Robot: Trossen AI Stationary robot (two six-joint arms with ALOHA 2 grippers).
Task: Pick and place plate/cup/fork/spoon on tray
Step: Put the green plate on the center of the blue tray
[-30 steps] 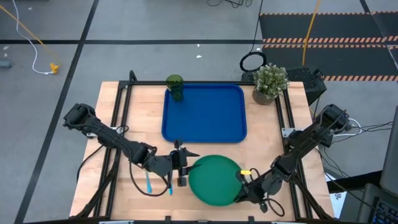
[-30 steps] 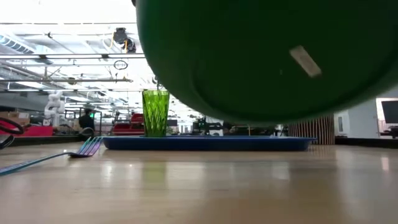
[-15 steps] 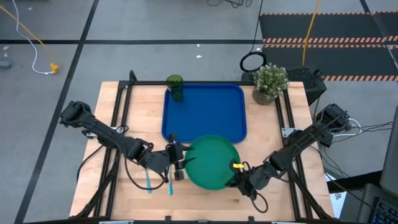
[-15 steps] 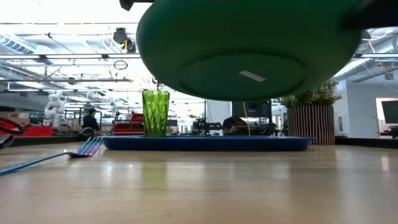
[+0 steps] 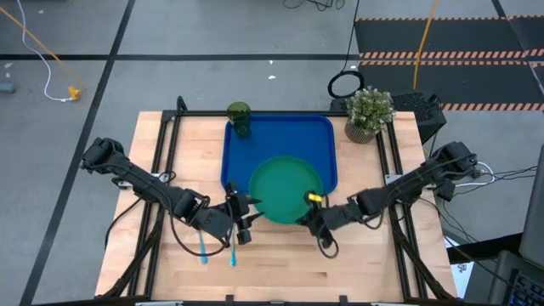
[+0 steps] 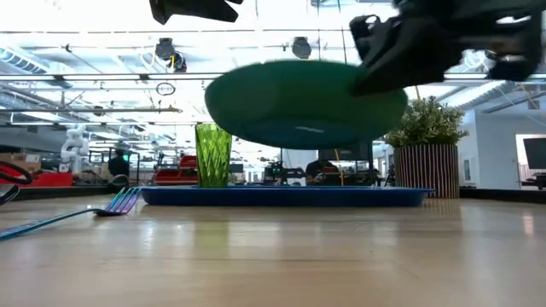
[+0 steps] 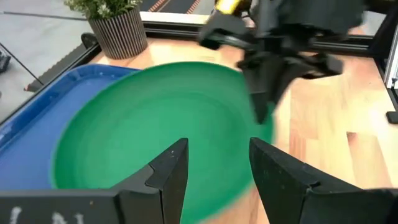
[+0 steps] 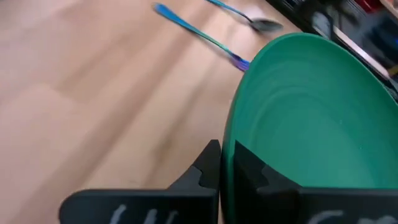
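Observation:
The green plate (image 5: 285, 189) hangs in the air over the near half of the blue tray (image 5: 280, 140); in the low view the plate (image 6: 303, 107) is clear of the tray (image 6: 286, 196). My right gripper (image 5: 313, 214) is shut on its near right rim. My left gripper (image 5: 246, 212) is open and empty, just off the plate's near left rim. The green cup (image 5: 239, 119) stands upright in the tray's far left corner. The fork (image 8: 199, 34) and the spoon (image 8: 239, 14) lie flat on the table, near left of the tray. My right gripper pinches the plate's rim (image 8: 231, 146) between its two fingers, one on the upper face and one underneath. It comes roughly level from the table's near right side. The plate is lifted clear, roughly level, and reaches out from the fingers over the tray.
A potted plant (image 5: 369, 112) stands at the table's far right corner, beside the tray. Bare wood lies on the near side of the tray and along the table's left part.
My right gripper has carried the plate from the near part of the table toward the far edge, out over the tray's near half, still lifted clear. My left gripper has gone a little toward the far edge alongside it and has stayed open.

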